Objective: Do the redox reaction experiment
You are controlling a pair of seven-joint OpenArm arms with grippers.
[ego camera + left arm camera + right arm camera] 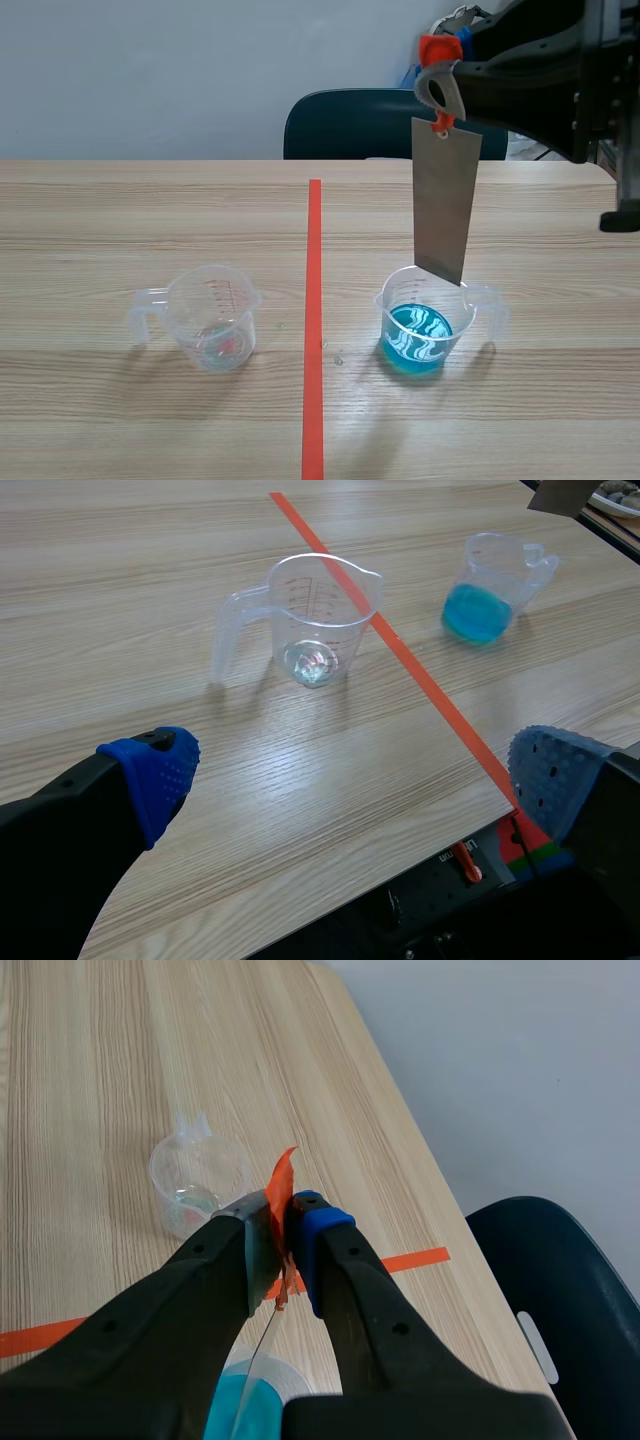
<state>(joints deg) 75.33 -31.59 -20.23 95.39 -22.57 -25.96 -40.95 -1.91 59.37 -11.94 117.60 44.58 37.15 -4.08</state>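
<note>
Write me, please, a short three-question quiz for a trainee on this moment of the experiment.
1. True or false: the right tool is shut on the metal strip, pinching the orange tab at its upper end.
2. What holds the blue liquid? A: the cup below the strip. B: a bottle. C: a flat dish.
3. Fill in the missing word: the left tool, low over the near table edge, is ____ and holds nothing.

Key: 1 true; 2 A; 3 open.
</note>
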